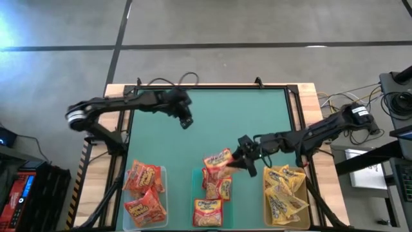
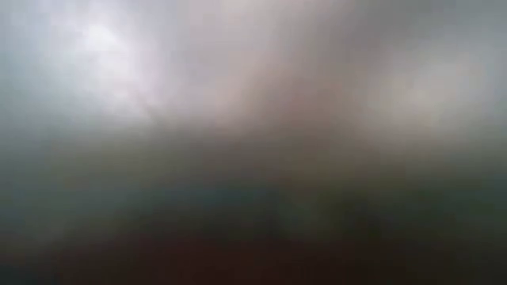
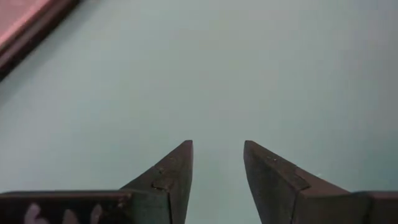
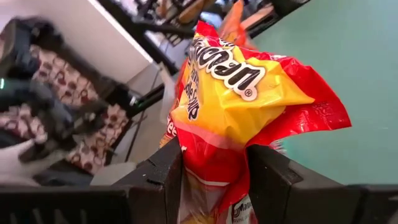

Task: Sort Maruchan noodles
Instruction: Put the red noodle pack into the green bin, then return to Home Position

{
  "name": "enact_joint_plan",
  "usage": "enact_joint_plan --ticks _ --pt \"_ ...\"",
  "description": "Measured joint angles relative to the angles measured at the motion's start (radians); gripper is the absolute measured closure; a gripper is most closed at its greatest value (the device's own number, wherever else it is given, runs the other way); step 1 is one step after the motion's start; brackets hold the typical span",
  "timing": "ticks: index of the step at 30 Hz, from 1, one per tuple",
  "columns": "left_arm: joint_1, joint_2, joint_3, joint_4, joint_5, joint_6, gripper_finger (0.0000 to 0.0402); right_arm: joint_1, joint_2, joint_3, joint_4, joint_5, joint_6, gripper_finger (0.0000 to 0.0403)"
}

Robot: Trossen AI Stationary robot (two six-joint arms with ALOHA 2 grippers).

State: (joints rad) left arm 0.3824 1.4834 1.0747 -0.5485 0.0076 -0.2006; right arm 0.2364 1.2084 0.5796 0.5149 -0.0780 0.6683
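From my seat, the right gripper (image 1: pixel 246 161) sits over the near middle of the green table (image 1: pixel 257 116), its fingers (image 4: pixel 163 180) clamped on the crinkled edge of a red and yellow noodle packet (image 4: pixel 242 99). In the high view that packet (image 1: pixel 219 160) hangs at the far end of the middle bin (image 1: pixel 195 177), just above the other packets there.

Middle bin: I count a few more red and yellow packets (image 1: pixel 209 207) piled in it, overlapping one another.

Left bin (image 1: pixel 162 173): several orange-red packets (image 1: pixel 144 190), lying in a loose heap.

Right bin (image 1: pixel 306 193): yellow packets (image 1: pixel 283 190), stacked and tilted against each other. The right arm's forearm passes just over its far edge.

All three bins stand in a row along the near edge of the table.

The left gripper (image 1: pixel 186 120) is moving over the far left part of the green surface, well apart from the bins. Its wrist view shows both fingers (image 3: pixel 174 180) spread with a clear gap and only bare table (image 3: pixel 249 74) between them; it holds nothing.

The low view is a grey blur; I can make out nothing in it.
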Motion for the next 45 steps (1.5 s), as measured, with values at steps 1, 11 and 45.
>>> enact_joint_plan --ticks 1,11,45 --pt "0.000 -0.037 -0.025 0.011 -0.009 -0.022 0.0275 0.011 0.015 0.011 0.000 0.000 -0.004 0.0270" --pt "-0.022 -0.375 -0.298 0.195 -0.024 -0.181 0.0277 0.140 0.209 0.162 0.000 0.002 -0.009 0.0269" --pt "-0.121 -0.849 -0.403 0.269 -0.017 -0.189 0.0277 0.225 0.370 0.606 -0.648 0.115 -0.134 0.0213"
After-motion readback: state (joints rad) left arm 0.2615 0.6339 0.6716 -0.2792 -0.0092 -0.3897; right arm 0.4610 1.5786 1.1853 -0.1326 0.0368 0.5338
